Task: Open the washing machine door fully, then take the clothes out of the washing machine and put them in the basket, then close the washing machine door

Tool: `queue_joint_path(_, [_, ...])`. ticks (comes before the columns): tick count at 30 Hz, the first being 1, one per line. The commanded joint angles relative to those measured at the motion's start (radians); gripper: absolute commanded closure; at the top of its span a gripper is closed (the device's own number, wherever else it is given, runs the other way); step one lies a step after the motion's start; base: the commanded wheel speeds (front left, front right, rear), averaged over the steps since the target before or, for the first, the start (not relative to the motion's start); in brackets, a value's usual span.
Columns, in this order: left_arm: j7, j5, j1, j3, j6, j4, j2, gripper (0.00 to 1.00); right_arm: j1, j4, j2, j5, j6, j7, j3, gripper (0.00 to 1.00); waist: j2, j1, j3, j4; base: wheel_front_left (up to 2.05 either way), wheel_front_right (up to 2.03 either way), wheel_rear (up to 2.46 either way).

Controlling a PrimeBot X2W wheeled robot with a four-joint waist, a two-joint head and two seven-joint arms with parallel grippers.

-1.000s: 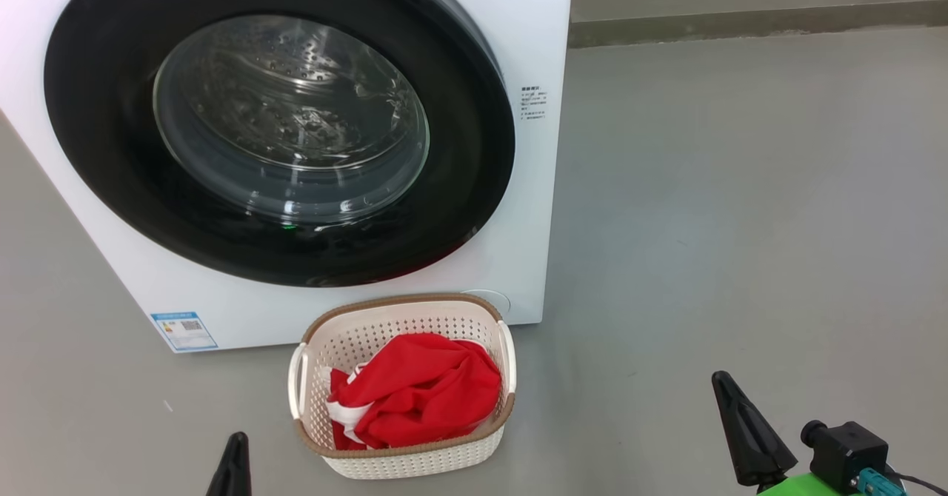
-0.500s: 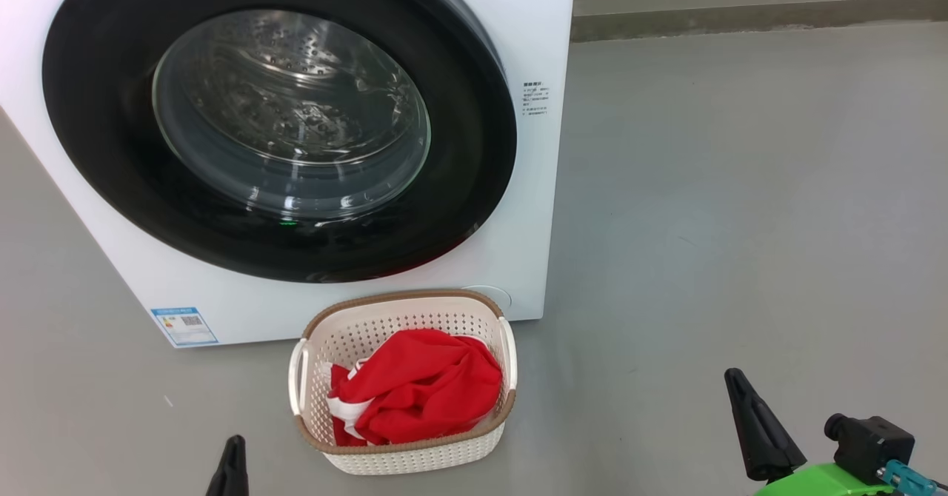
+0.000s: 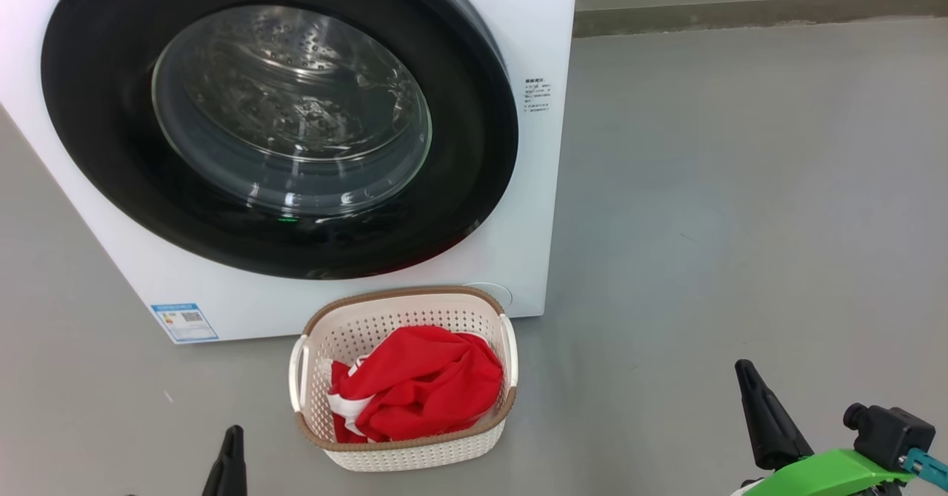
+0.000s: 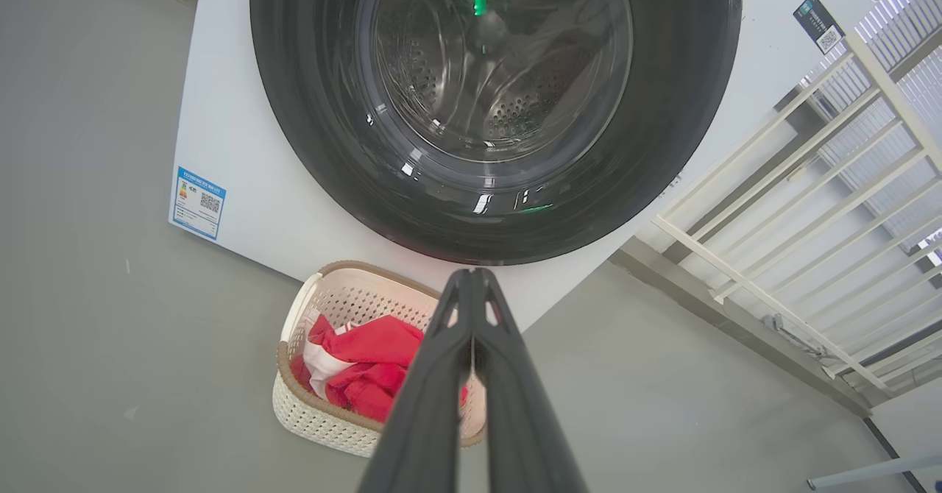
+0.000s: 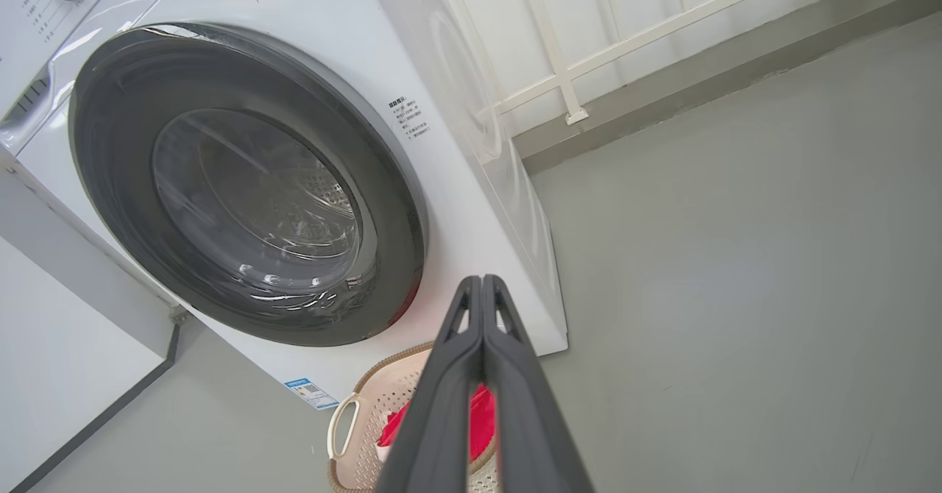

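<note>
On grey floor (image 3: 740,185) the clothes (image 3: 418,381) lie in the basket (image 3: 404,292), the washing machine door (image 3: 474,185) looks closed, and the left gripper (image 4: 471,279) and right gripper (image 5: 482,283) are pinched together and empty, so nothing seems left.

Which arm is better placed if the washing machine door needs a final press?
Left, probably: the shut left gripper points at the lower rim of the washing machine door; the shut right gripper sits off to its right.

floor (image 3: 740,185): smooth grey, matte | kerb (image 3: 740,16): low grey step at far edge | railing (image 5: 550,40): cream bars above kerb
</note>
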Motion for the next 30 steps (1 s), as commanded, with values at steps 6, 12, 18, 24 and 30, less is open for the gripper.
queue_joint_path(6, [0.02,-0.085,-0.051,0.02,-0.012,-0.016,0.015,1.0,-0.055,-0.02,-0.013,0.095,-0.001,0.02,-0.009,1.0,0.0,-0.0001,0.003,0.001,0.0,0.0,0.0])
queue_joint_path(12, [0.037,-0.148,-0.062,0.023,-0.015,-0.011,0.016,1.0,-0.063,-0.018,-0.014,0.162,-0.002,0.037,-0.016,1.0,0.0,-0.0001,0.006,0.002,0.0,0.0,0.0])
queue_joint_path(18, [0.054,-0.211,-0.072,0.026,-0.018,-0.007,0.017,1.0,-0.071,-0.016,-0.014,0.227,-0.002,0.054,-0.023,1.0,0.0,-0.0001,0.009,0.003,0.0,0.0,0.0])
queue_joint_path(24, [0.069,-0.264,-0.08,0.029,-0.02,-0.003,0.018,1.0,-0.077,-0.015,-0.014,0.282,-0.002,0.069,-0.029,1.0,0.0,-0.0001,0.012,0.004,0.0,0.0,0.0])
queue_joint_path(30, [0.086,-0.327,-0.09,0.033,-0.023,0.001,0.019,1.0,-0.085,-0.013,-0.015,0.348,-0.002,0.086,-0.037,1.0,0.0,-0.0001,0.015,0.005,0.0,0.0,0.0])
